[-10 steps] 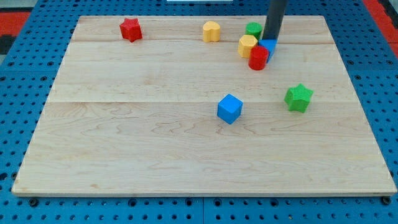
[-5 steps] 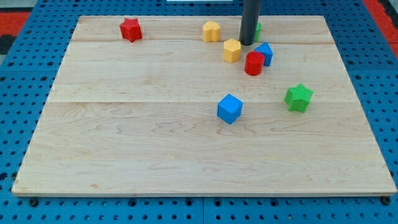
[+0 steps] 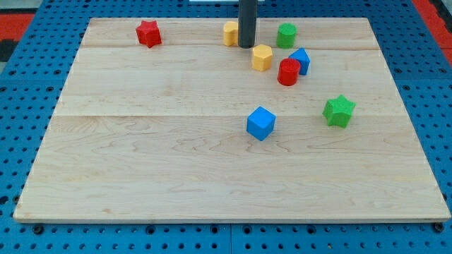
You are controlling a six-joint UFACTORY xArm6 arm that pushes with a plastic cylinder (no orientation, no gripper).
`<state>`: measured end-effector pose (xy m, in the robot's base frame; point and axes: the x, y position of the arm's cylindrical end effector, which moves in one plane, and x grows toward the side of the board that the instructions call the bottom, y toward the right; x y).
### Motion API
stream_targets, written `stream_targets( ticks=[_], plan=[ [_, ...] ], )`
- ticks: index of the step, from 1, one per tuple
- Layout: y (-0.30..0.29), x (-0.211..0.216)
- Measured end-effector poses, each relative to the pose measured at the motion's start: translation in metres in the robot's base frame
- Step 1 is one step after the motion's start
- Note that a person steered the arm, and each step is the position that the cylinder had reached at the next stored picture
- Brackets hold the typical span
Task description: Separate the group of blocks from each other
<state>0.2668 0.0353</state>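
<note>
My tip (image 3: 246, 46) stands near the view's top, just right of a yellow block (image 3: 230, 33) that the rod partly hides, and up-left of a yellow hexagonal block (image 3: 262, 57). A red cylinder (image 3: 287, 72) touches a blue block (image 3: 301, 61) to the right of the yellow hexagon, which stands slightly apart from them. A green cylinder (image 3: 286, 34) stands alone above them. A blue cube (image 3: 260, 123) sits mid-board, a green star (image 3: 339, 111) at the right, a red star (image 3: 148, 33) at the top left.
The blocks lie on a pale wooden board (image 3: 141, 162) set on a blue pegboard (image 3: 21, 106). The board's top edge runs close behind the rod and the top-row blocks.
My tip has moved left along the top, from the blue block past the green cylinder to beside the yellow block. The yellow hexagon was pushed left, off the red cylinder.
</note>
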Motion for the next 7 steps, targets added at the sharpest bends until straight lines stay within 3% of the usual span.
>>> stream_targets(
  ticks=[1,7],
  plan=[
    [0.004,0.005],
    [0.148,0.137]
  ],
)
